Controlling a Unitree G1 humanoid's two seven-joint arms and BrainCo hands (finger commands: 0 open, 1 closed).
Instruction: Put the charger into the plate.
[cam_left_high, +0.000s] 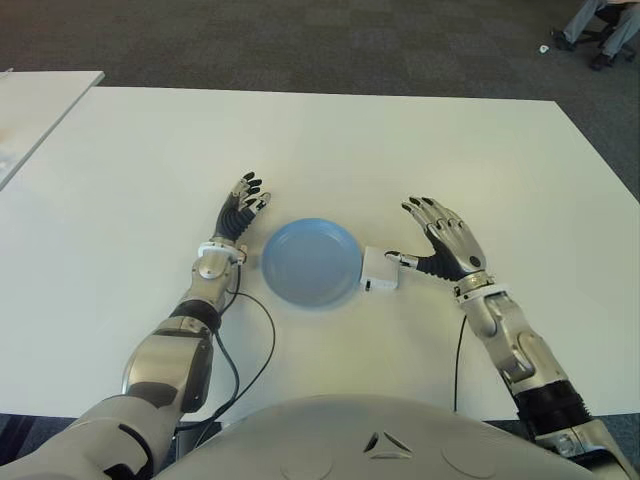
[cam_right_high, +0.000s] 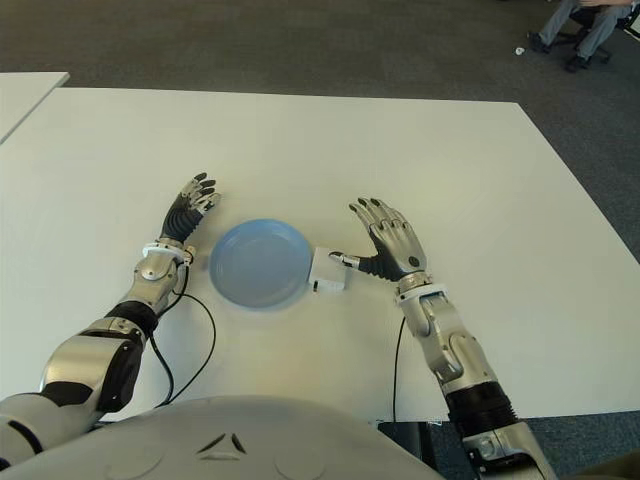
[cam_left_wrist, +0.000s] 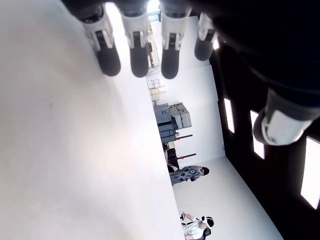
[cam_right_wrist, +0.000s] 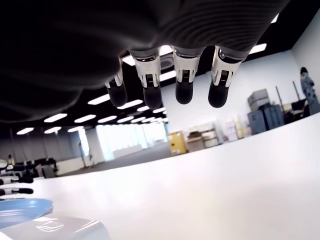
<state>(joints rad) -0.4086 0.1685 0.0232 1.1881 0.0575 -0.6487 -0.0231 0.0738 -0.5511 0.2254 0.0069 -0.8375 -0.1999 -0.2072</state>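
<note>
Sitting on the table (cam_left_high: 420, 140) just beside the empty plate's (cam_left_high: 310, 262) right rim, the charger (cam_left_high: 379, 269) is not yet grasped; the right robot hand (cam_left_high: 445, 243) is spread, thumb above it, and the left robot hand (cam_left_high: 238, 213) is released, holding nothing, left of the plate

plates: 1 (cam_left_high: 309, 262) | chargers: 1 (cam_left_high: 378, 270) | tables: 2 (cam_left_high: 330, 150)

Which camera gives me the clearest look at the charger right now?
The left eye view: the white charger shows whole on the table, against the blue plate's right rim, the right hand's thumb above it. The right eye view shows the same. The right wrist view catches only its top edge; the left wrist view shows none.
</note>
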